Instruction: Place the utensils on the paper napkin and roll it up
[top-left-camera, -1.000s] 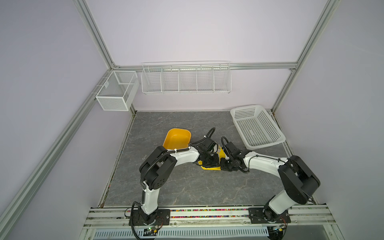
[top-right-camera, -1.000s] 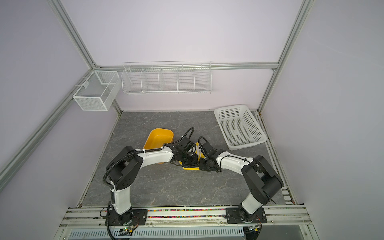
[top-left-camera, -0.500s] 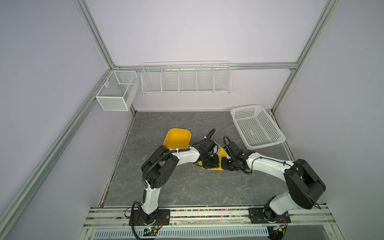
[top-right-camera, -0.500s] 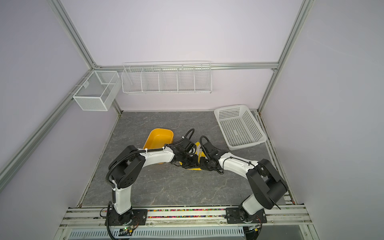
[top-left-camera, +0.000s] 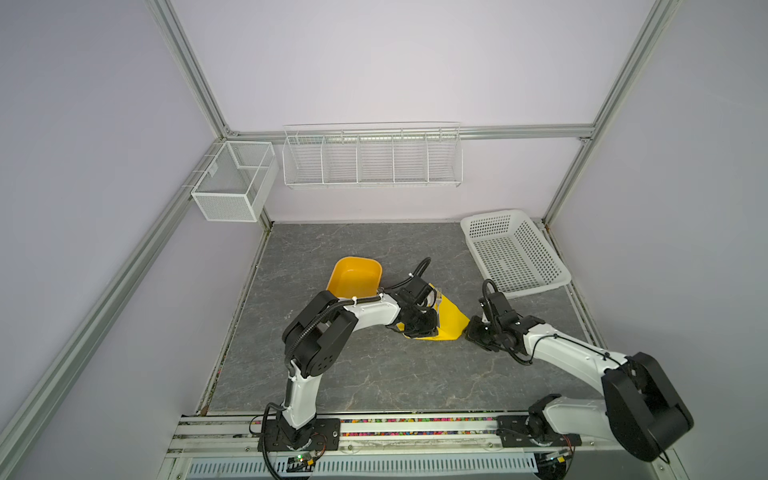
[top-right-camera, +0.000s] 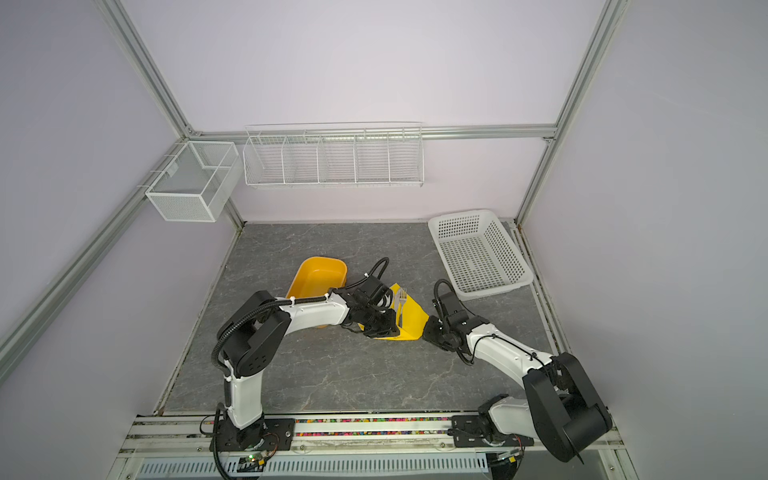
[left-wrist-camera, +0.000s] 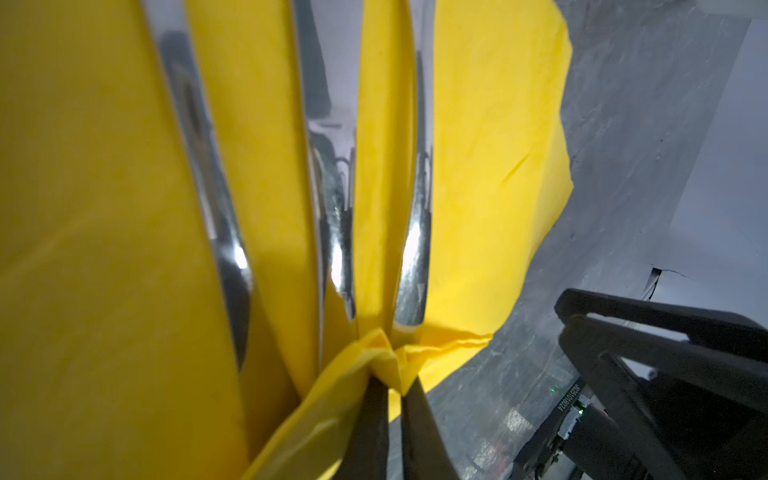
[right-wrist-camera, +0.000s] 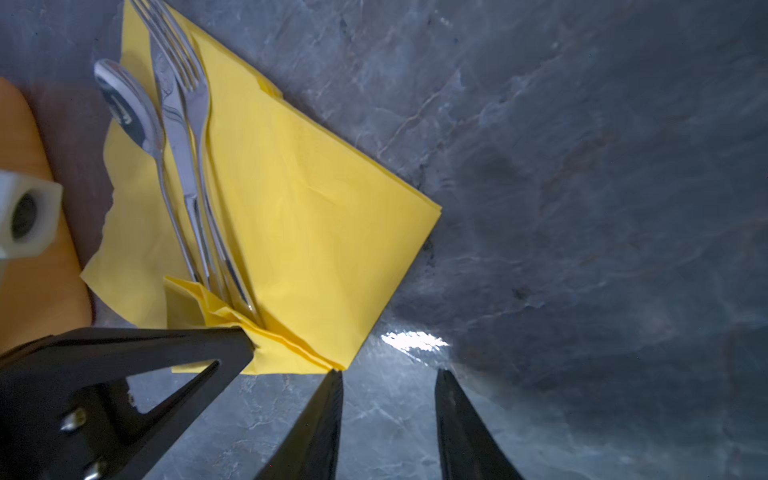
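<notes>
Your right gripper (right-wrist-camera: 388, 374) has let go and backed off. A second ago it sat hard against the left one over the napkin (right-wrist-camera: 311, 216); now it waits at the napkin's outer corner, jaws parted with nothing between them, one fingertip (right-wrist-camera: 334, 376) just at the paper's corner. Your left gripper (left-wrist-camera: 392, 384) has stayed put, pinched tight on a bunched fold of the napkin's edge, right at the handle ends of the utensils (right-wrist-camera: 187, 174). The fork (right-wrist-camera: 183, 70), the spoon (right-wrist-camera: 122, 106) and a third piece between them lie side by side on the napkin, which sits mid-table (top-left-camera: 374, 374) just beside the yellow tub (top-left-camera: 353, 276). So the placing looks done and the roll barely begun: only one hand holds the fold, and the right is free to take a new grip. For writing, you get only a small code sticker (left-wrist-camera: 568, 399) on the right arm, too small to read; no brand shows.
</notes>
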